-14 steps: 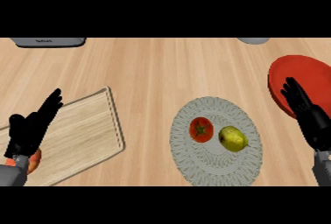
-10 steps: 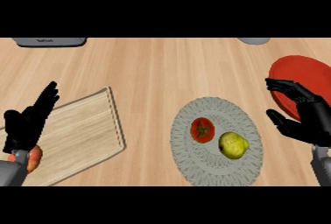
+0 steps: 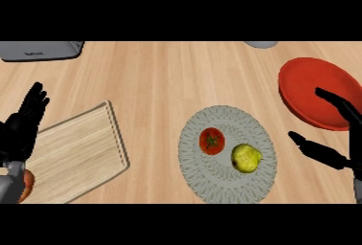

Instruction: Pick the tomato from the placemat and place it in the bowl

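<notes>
A steep downward view shows a light wooden kitchen counter (image 3: 163, 81). Near the centre lies a round grey woven placemat (image 3: 226, 179), and on it rest two fruits: a small red tomato (image 3: 211, 140) with a green stem, on the left half of the mat, and a yellow-green lemon-like fruit (image 3: 245, 157) just beside it, lower and to the right. The tomato sits free on the mat, with no hand touching it. At the upper right stands a wide red bowl (image 3: 308, 83), well apart from the placemat. The robot's black right hand (image 3: 338, 152) shows at the right edge, between the placemat and the bowl, spread wide with the thumb and fingers parted and nothing held; its upper fingers overlap the lower rim of the bowl in the view. At the left edge, the robot's black left hand (image 3: 20, 129) rests with straight fingers pointing up, empty, above a pale rectangular wooden cutting board (image 3: 78, 153) that lies tilted on the counter. A small reddish object (image 3: 27, 184) peeks out by the left forearm. A grey flat object (image 3: 39, 50) sits at the top left corner, and a small grey rounded item (image 3: 262, 44) shows at the top edge.
</notes>
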